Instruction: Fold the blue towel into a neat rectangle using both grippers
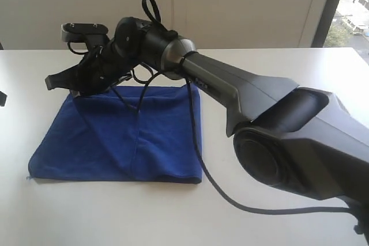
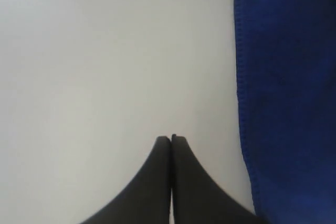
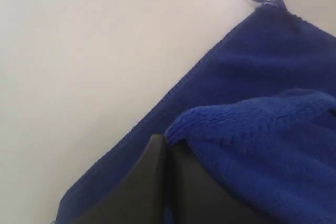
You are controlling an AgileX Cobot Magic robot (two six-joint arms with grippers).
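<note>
right pincer (image 3: 166,141) tight on blue towel (image 3: 262,153)

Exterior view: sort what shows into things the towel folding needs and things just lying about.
Part of the job: towel; right gripper, shut on a towel fold; left gripper, shut, holding nothing.
Just there: table; wall; window.
</note>
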